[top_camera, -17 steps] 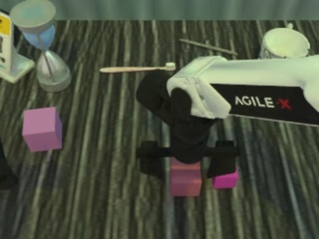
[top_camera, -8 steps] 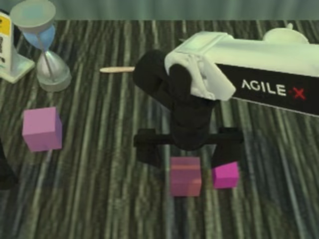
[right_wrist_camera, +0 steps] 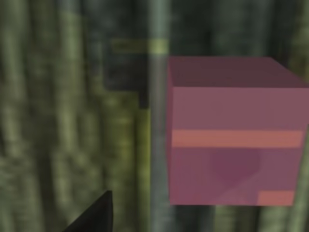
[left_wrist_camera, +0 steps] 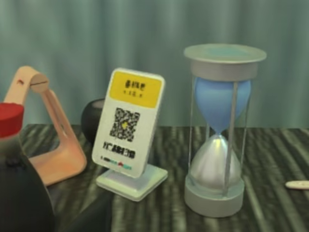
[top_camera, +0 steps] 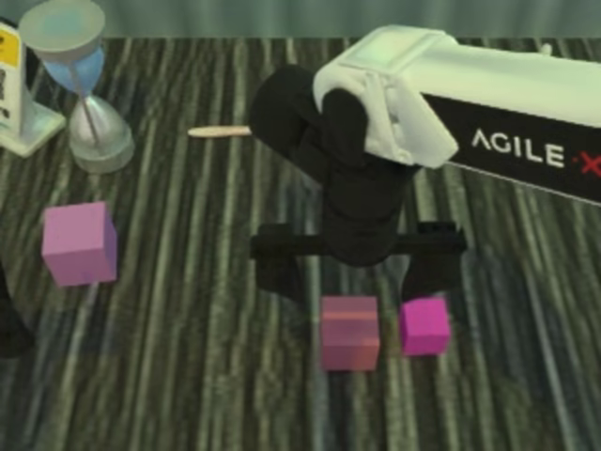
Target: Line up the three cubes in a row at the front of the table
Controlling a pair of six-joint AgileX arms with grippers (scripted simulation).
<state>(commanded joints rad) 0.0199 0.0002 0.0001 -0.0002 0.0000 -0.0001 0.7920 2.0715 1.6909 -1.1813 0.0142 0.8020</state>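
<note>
Right gripper wide open, empty, at 12 o'clock of rose cube; magenta cube just beside, 3 o'clock. Lilac cube far left on worktop. Risk — open finger clipping magenta cube, spoiling row.

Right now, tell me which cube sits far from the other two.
The large lilac-pink cube, alone at the table's left; the rose-pink cube and magenta cube sit side by side.

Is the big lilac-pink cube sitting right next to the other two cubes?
No, the lilac-pink cube sits alone at the table's left, far from the rose-pink cube and magenta cube.
</note>
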